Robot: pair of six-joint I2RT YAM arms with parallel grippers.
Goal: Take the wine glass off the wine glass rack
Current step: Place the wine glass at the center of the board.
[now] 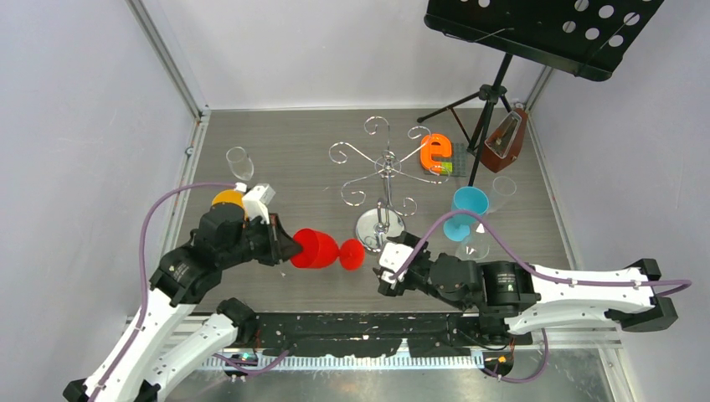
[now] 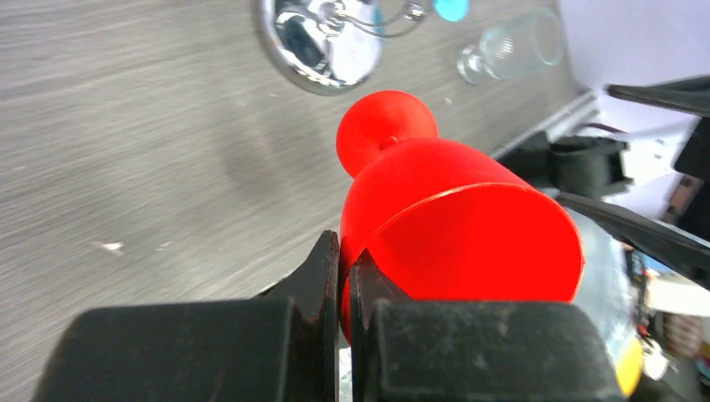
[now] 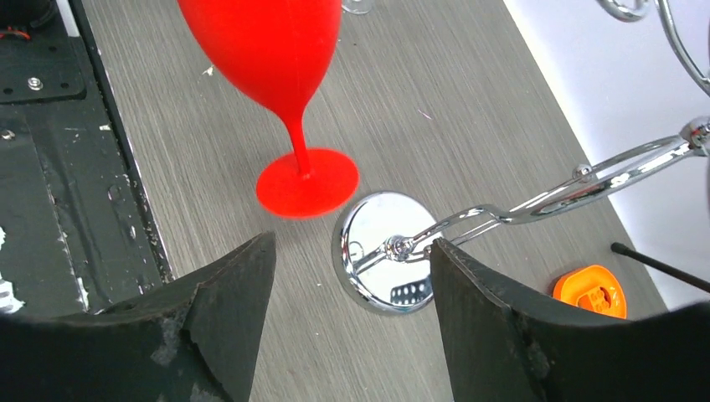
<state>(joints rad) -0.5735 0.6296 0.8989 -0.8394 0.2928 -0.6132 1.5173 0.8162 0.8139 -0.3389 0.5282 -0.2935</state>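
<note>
Left gripper [image 2: 344,255] pinches the sideways red wine glass [image 2: 456,209] by its rim.

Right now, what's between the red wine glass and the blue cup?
The wine glass rack's mirrored base stands between red wine glass and blue cup; top view shows it.

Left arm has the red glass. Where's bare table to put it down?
Best: bare wood between the clear glass at back left and the wine glass rack, just beyond the held red wine glass. Right side is crowded: blue cup, orange letter, tripod legs; right gripper, open, beside the rack.
</note>
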